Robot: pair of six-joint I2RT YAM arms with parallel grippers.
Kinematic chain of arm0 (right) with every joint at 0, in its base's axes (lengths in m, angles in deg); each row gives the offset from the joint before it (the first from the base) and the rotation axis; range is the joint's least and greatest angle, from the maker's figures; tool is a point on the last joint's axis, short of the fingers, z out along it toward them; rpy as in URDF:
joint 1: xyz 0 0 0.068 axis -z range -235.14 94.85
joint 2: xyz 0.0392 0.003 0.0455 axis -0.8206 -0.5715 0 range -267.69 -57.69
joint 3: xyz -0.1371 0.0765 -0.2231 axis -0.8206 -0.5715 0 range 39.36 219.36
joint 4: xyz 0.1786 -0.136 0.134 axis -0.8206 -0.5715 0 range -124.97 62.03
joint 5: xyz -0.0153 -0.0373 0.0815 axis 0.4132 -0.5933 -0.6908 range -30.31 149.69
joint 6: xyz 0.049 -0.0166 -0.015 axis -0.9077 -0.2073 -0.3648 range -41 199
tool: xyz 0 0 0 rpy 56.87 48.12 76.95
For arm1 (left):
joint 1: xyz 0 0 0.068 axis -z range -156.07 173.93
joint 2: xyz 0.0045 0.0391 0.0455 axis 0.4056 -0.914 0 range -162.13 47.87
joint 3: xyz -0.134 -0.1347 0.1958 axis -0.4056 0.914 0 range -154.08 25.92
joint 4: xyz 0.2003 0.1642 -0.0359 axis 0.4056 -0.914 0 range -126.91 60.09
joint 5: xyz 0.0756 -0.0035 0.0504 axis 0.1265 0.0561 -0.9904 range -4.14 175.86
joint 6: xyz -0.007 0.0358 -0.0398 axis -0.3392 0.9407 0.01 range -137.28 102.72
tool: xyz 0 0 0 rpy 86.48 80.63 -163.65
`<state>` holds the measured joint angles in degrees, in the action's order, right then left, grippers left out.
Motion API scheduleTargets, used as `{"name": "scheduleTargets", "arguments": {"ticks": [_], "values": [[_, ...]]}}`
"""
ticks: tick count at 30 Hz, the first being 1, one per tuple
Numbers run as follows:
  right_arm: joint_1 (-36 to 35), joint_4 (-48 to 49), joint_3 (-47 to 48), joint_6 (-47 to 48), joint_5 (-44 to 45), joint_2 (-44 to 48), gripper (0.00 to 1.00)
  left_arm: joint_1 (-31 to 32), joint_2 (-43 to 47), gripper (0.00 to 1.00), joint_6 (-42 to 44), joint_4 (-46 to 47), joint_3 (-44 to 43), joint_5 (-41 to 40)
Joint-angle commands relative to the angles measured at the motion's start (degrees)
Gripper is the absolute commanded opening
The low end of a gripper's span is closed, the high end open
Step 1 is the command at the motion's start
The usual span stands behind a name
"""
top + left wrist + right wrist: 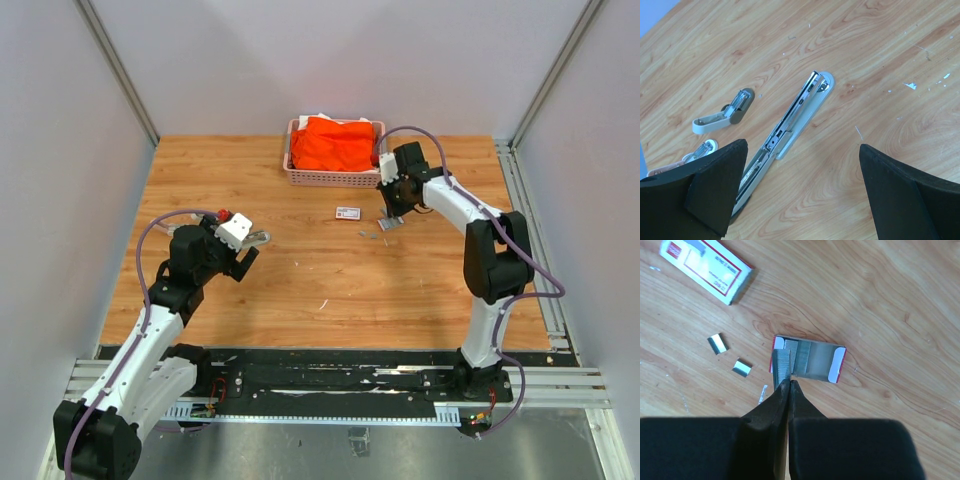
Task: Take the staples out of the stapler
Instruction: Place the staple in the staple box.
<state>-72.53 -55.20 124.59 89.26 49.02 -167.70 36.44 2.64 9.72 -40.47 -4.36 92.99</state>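
The right arm's black fingers (782, 402) are closed. They appear to pinch a short strip of silvery-grey staples (782, 366) by its end, just over the left end of a small red-and-white open cardboard tray (837, 362) that holds more strips. A few loose staple bits (716, 343) lie on the wooden table (890, 300) beside it. The left arm's fingers (715, 185) stand wide apart and empty, hovering over the long silver stapler (797, 112), which lies hinged flat open (two smaller staplers (722, 114) sit nearby). I judge this to be the drop-off step. The next move calls for parting the right fingers so the strip settles inside the tray, not on its rim. The white box with a red-framed label (707, 267) carries print and a red logo square, both too small to read.
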Motion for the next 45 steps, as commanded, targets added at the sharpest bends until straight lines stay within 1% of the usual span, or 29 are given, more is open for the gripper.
{"name": "scheduleTargets", "arguments": {"ticks": [1,10,45], "values": [[2.2,-0.1,0.9,-0.3,1.4,-2.4,0.01,0.1,0.7,0.98,0.6,1.4,0.5,0.3],[4.2,-0.1,1.0,-0.1,1.8,-4.7,0.01,0.1,0.6,0.98,0.6,1.4,0.5,0.4],[4.8,-0.2,2.6,-0.1,4.6,-7.1,0.01,0.1,0.2,0.98,0.6,1.5,0.5,0.2]]}}
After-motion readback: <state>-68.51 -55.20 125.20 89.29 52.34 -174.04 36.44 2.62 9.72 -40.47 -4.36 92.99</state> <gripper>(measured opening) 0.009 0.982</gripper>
